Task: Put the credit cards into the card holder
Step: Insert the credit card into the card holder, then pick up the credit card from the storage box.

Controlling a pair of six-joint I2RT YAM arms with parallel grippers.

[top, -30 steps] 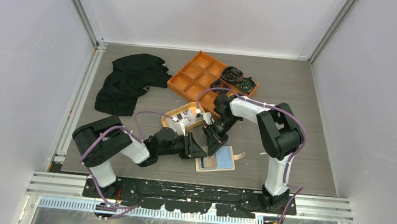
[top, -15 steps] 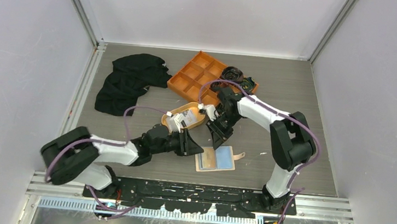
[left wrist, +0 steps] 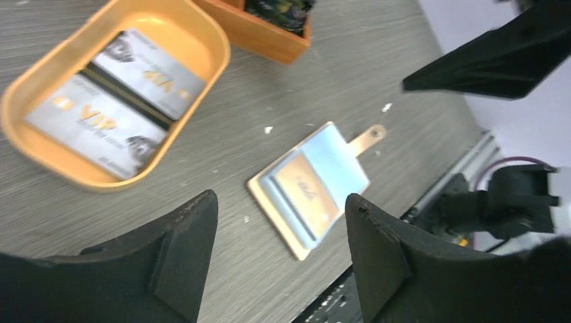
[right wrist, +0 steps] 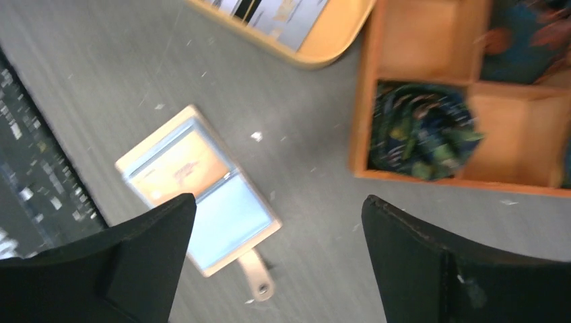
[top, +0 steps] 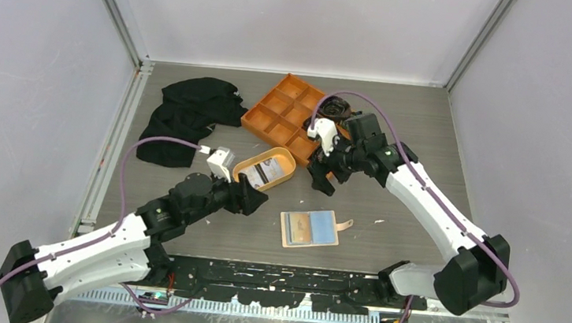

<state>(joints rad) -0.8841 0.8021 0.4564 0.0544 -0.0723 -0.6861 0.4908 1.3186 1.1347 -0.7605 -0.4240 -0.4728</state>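
Both arms hang over the tabletop [top: 423,183] with nothing in hand. My left gripper [top: 255,200] has its jaws apart and empty. My right gripper [top: 321,177] is spread wide and empty too.

The holder [top: 309,229] lies open and flat near the front edge, between the two arms. Its long axis runs about 9 to 3 o'clock in the top view, with the snap tab pointing to 3. A tan card sits on its left half. A light blue face shows beside it, and I cannot tell whether that is a card or the lining.

The remaining cards [top: 259,173] lie in the oval dish [top: 293,166]. Two white ones lie side by side along the dish's length, which runs from 8 to 2 o'clock. A dark band shows between them, possibly the black card.

The dish is just beside my left gripper at 12 o'clock. It is at 9 o'clock from my right gripper, a little farther off. The holder is at 4 o'clock from the left gripper and 6 o'clock from the right.

I judge the left arm better placed to pick the next card. The dish wall stands in the way of a flat approach, so I expect to come down on a card's edge from above.
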